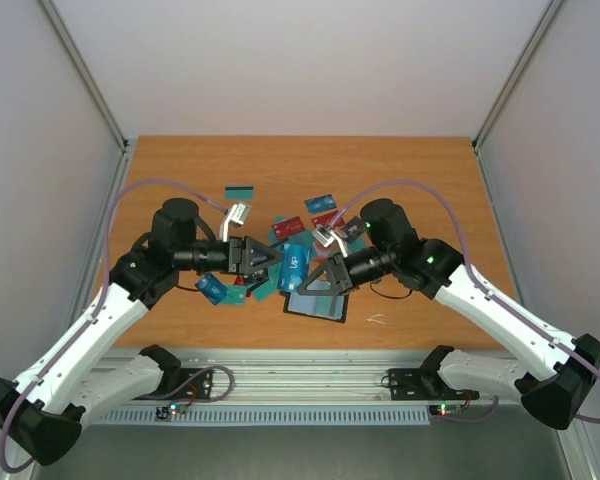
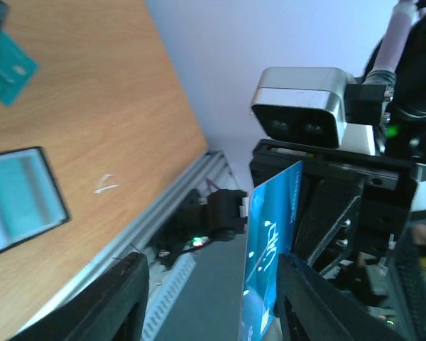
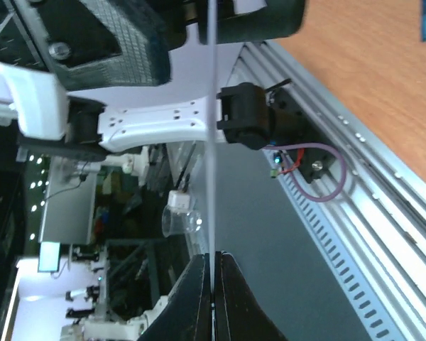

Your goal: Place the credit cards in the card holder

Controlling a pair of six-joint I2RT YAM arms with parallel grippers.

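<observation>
Arm bases [image 1: 180, 385]: both bolted at the near edge of the table [image 1: 180, 170].
Card holder [image 1: 320, 306]: lies open and flat; I see a teal face inside its black border.
Right gripper [image 3: 214, 257]: pressed together on a blue card [image 1: 296, 262], held roughly flat off the table, near the holder.
Left gripper [image 1: 275, 260]: jaws spread either side of that card; contact I cannot tell.
Credit cards [image 1: 320, 203]: others loose on the wood, mostly beyond.
</observation>
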